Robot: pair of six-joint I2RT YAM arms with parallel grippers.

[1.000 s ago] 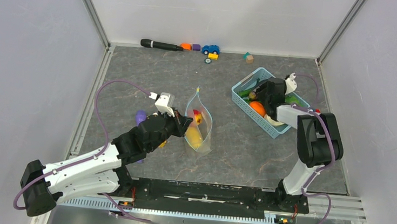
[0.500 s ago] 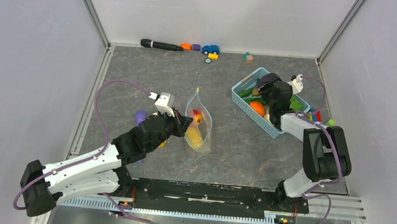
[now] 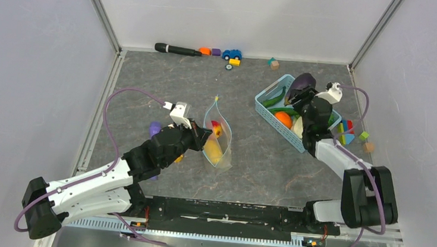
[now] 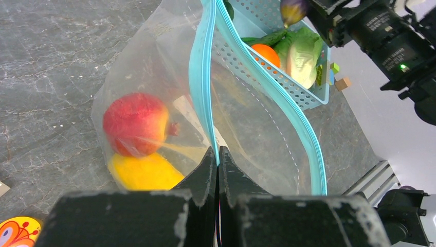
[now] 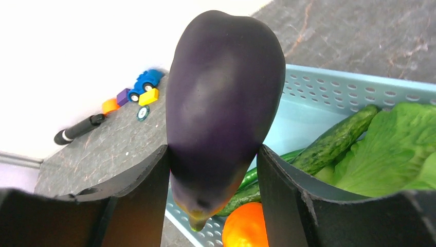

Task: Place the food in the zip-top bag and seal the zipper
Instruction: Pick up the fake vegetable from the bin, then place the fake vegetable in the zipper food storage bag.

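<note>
Fingers (image 4: 204, 172) of the left gripper (image 4: 216, 154) are pressed together on the near lip of the clear bag (image 3: 219, 143). They pinch the teal zipper (image 4: 201, 77) and hold the mouth up and gaping, just as they did a second ago. Inside lie a red fruit (image 4: 135, 123) and, below it, a yellow mango (image 4: 145, 172) (two pieces of food already in, then). The change is across the table (image 3: 166, 83) to the right. A second ago the right gripper (image 3: 300, 91) was low among the things in the blue basket (image 3: 276, 127). It has since come up toward the basket's far corner, and its fingers now clamp a purple eggplant (image 5: 223, 92), held clear above the rim. Left in the basket are an orange (image 5: 246, 226), a lettuce (image 5: 396, 149) and long green pods (image 5: 337, 136). Small coloured blocks (image 3: 346, 132), hidden by the arm before, now show just beyond its right side. By my reading the pick is done and the carry comes next: the eggplant is well apart from the bag and must travel left and go down through the open mouth. That opening looks narrow for so plump a thing, so it may snag the lip or tug the strip from the left gripper's hold. Sealing is not yet near.
</note>
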